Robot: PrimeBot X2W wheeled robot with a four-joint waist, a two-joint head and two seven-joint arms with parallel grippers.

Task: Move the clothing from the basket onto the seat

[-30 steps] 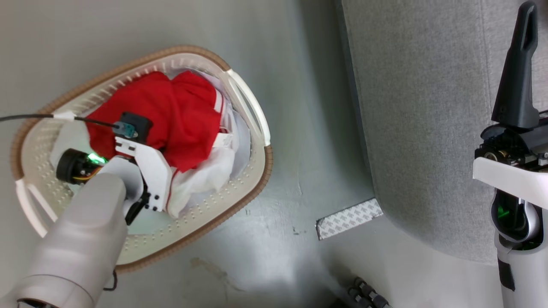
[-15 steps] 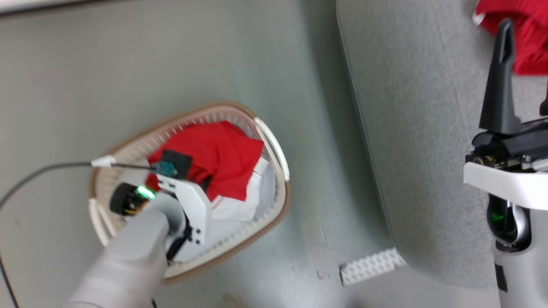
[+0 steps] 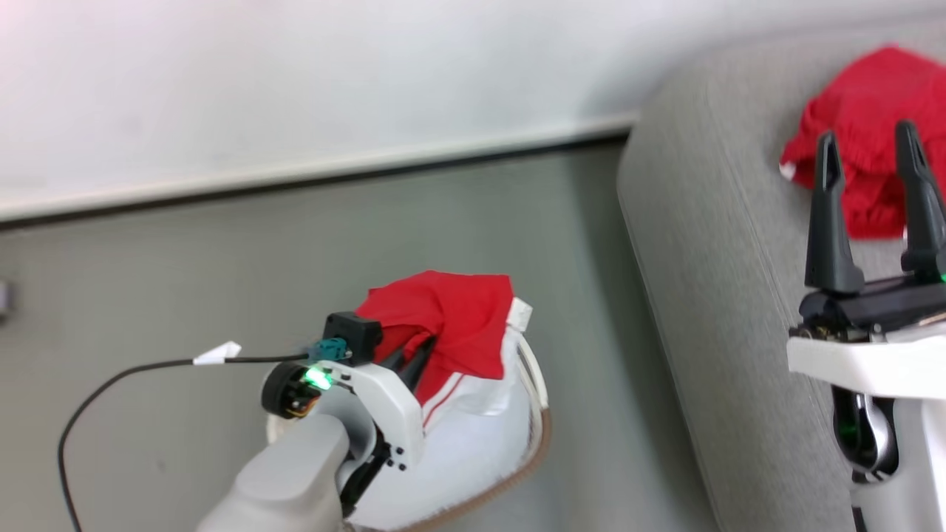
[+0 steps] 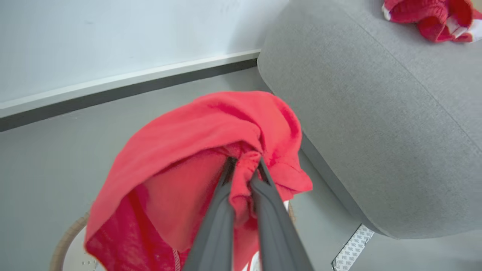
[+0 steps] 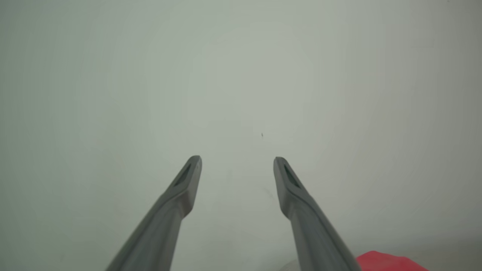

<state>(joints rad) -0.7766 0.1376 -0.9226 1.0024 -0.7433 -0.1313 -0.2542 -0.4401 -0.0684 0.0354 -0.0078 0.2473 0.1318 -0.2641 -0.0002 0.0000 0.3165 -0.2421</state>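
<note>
Left gripper (image 4: 244, 162) clamped on a fold of the red clothing (image 4: 196, 139), which hangs from it just above the basket (image 3: 538, 451), white fabric below in it. Right gripper (image 3: 866, 133) spread wide, empty, by the grey seat (image 3: 702, 295). Farther back, another red garment (image 3: 865, 81) lies on the seat.

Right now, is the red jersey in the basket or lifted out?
Lifted: left pincer shut on the red jersey, held above the basket; whether it hangs clear, cannot tell.
</note>
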